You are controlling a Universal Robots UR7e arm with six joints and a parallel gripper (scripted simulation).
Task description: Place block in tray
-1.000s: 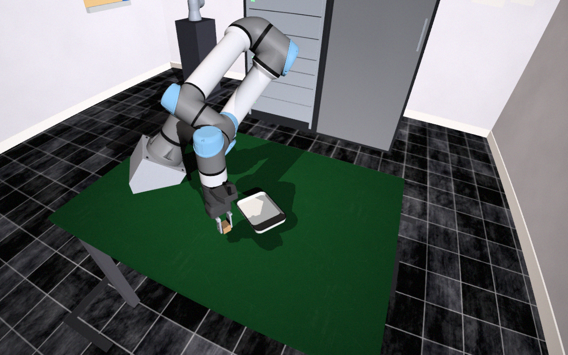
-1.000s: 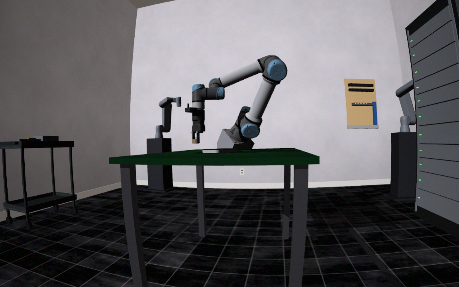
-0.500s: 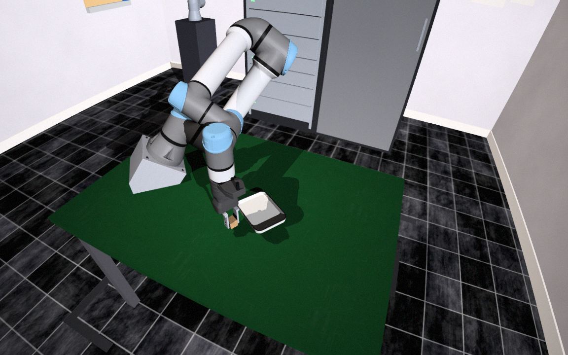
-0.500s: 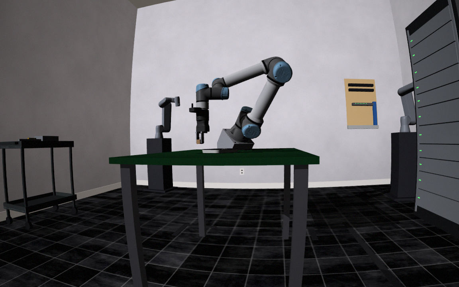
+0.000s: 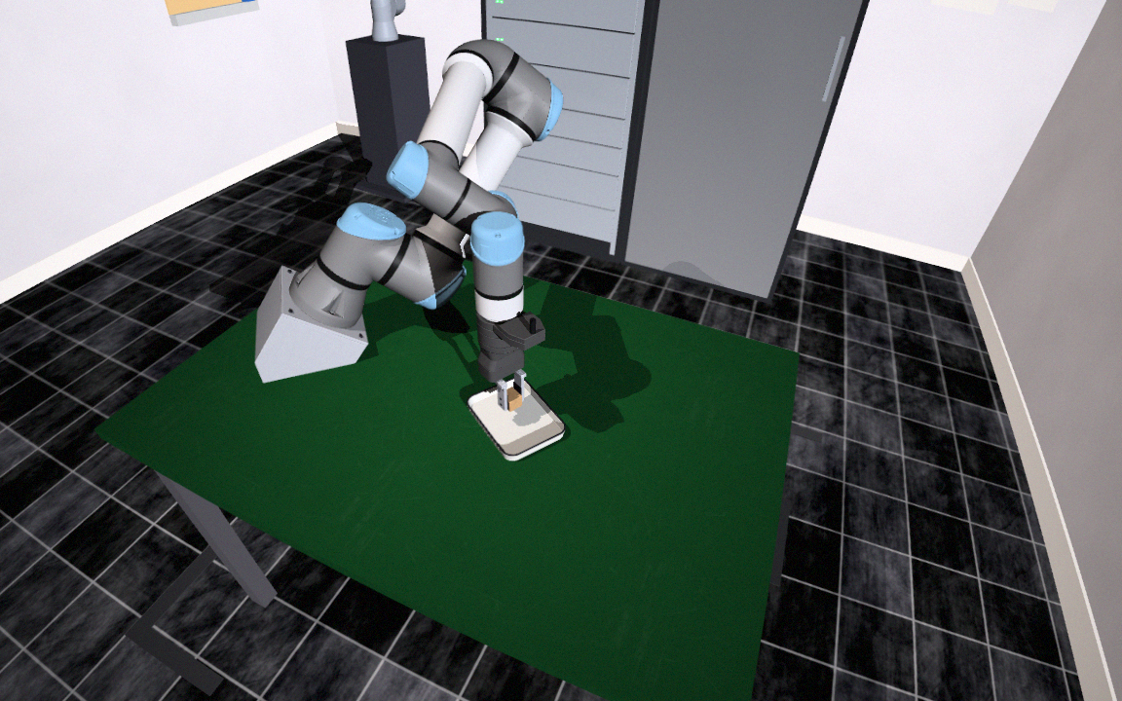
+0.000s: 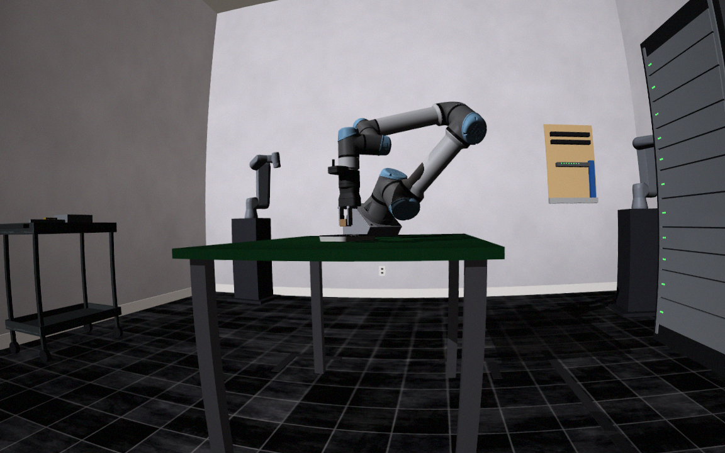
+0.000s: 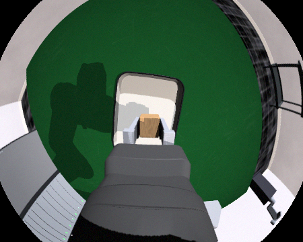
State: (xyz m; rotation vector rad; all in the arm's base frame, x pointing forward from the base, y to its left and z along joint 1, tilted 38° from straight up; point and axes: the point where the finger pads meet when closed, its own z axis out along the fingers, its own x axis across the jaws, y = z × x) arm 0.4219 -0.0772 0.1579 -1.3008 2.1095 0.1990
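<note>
Standing room: a dark tiled floor (image 5: 896, 488) ran under everything, with a tall grey cabinet (image 5: 722, 130) against the far wall and a black cart (image 6: 58, 227) off to one side in the exterior view.
Table: a square green table top (image 5: 547, 540) rested on grey legs, and carried the arm's base and the tray.
Arm: the grey-and-white arm (image 5: 461, 113) with blue joint caps rose from a slanted grey base (image 5: 281, 349) at a back corner of the table, folded over itself, and pointed its wrist straight down.
Tray: the white tray (image 5: 539, 435), a shallow rectangle with rounded corners and a dark outer edge, lay flat on the green near the middle of the table; part of its floor was shaded by the arm.
Gripper: the gripper (image 7: 149, 132) hung upright over the end of the tray nearer the base, its two pale fingers pinching the block from both sides.
Block: the small tan block (image 5: 515, 399) sat between the fingertips, above the tray's floor inside its outline; the exterior view showed it (image 6: 343, 221) a little above the tray (image 6: 331, 238), not touching.
</note>
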